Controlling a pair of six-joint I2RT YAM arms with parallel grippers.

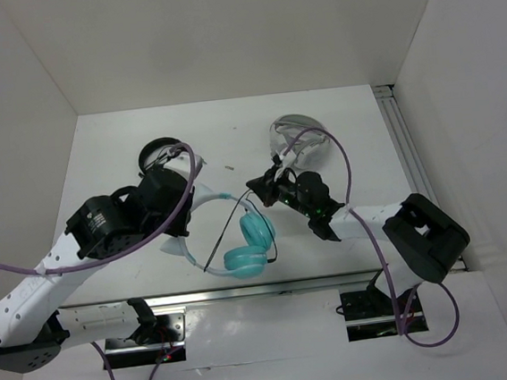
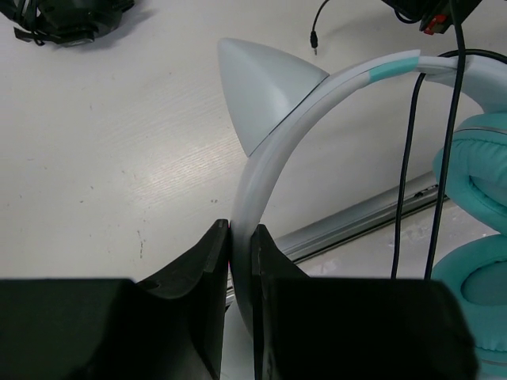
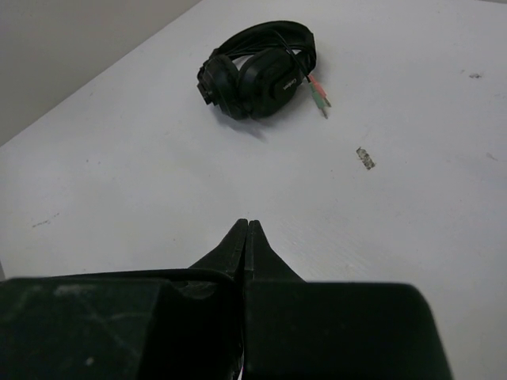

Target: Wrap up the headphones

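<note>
In your left wrist view, the headband [image 2: 317, 103] of the headphones [image 1: 247, 258] runs down into the left tool [image 2: 240, 237]. Its lower end is lost behind the tool's body. The teal ear cups [image 2: 475, 237] are cut off by the right edge there, and the cable [image 2: 405, 174] drops out of sight behind the same tool. Beyond the headphones, a black headset [image 2: 71, 20] is clipped by the top edge.

From above, the left arm [image 1: 104, 227] covers only a short part of the headband. The right tool [image 3: 246, 229] has its fingertips pressed together, and you cannot tell whether cable lies between them. A speck [image 3: 365, 157] on the worktop [image 3: 412, 237] is too small to identify.
</note>
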